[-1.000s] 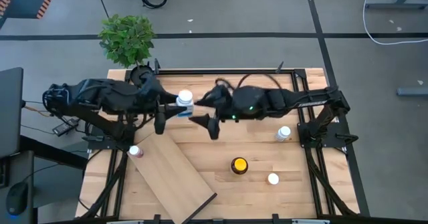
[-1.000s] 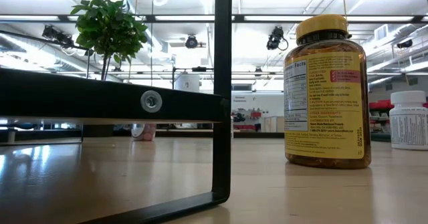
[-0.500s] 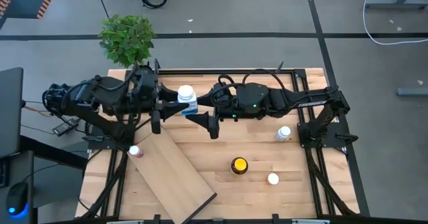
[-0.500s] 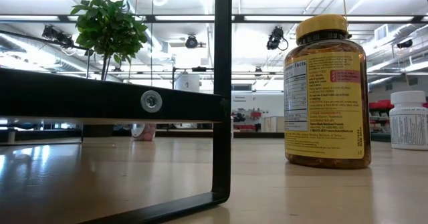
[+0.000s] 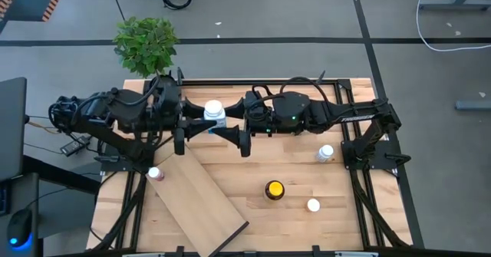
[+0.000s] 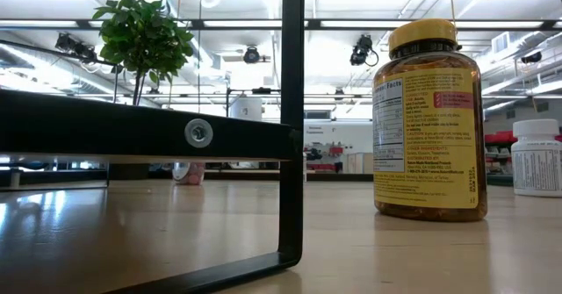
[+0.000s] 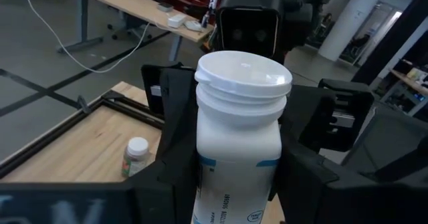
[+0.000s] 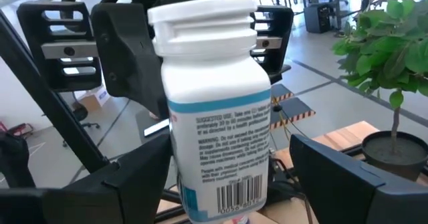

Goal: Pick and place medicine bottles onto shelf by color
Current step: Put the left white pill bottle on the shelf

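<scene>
Left tool (image 5: 201, 124) grips white bottle (image 5: 214, 113); right tool (image 5: 227, 126) flanks it.

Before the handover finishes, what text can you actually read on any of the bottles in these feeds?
Only a few words can be quoted with certainty.
White bottle between the two arms: blocks of fine print and a barcode with digits below it, mostly too small to read, but "SUGGESTED USE" and "WARNING" are legible.
Amber bottle with yellow cap: white panel laid out like a nutrition table, red box, too blurred to read beyond "Facts".
White bottle at the right edge: small print, unreadable.
</scene>
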`<control>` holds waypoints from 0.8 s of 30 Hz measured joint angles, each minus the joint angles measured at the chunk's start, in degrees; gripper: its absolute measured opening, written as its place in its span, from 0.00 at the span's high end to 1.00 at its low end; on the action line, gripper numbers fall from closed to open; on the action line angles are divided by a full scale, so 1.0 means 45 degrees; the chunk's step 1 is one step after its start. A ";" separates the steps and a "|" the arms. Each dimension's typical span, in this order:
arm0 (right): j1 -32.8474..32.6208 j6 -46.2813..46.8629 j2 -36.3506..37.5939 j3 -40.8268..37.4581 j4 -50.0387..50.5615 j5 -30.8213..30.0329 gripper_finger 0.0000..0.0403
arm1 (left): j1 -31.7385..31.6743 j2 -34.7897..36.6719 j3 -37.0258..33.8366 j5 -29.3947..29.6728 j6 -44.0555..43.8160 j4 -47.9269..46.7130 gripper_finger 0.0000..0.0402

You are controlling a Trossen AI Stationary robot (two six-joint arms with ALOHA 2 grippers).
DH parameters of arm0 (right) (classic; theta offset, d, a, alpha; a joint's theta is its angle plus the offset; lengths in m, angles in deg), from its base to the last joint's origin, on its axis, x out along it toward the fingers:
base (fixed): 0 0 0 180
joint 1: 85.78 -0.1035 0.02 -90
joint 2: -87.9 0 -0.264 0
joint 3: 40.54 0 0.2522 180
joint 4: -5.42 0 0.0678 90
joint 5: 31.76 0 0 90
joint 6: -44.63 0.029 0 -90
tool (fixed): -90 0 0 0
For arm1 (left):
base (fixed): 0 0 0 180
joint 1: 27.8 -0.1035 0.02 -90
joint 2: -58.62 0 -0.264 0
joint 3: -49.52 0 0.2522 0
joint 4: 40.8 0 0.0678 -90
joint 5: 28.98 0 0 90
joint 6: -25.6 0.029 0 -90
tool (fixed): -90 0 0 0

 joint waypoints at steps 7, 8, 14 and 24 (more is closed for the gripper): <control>0.0000 -0.0248 0.0000 0.0000 -0.0062 0.0217 0.43 | -0.0003 -0.0005 0.0000 0.0014 0.0000 -0.0006 0.57; 0.0000 -0.0294 0.0000 0.0000 -0.0058 0.0299 0.48 | -0.0020 -0.0005 0.0000 -0.0011 -0.0002 -0.0008 0.56; 0.0000 -0.0664 0.0000 0.0000 -0.0064 0.0562 0.61 | -0.0075 -0.0005 0.0000 -0.0063 -0.0032 0.0012 0.55; 0.0100 -0.0840 -0.0041 0.0000 0.0002 0.0599 0.60 | -0.0228 0.0303 -0.0029 -0.0316 0.0331 -0.0382 0.55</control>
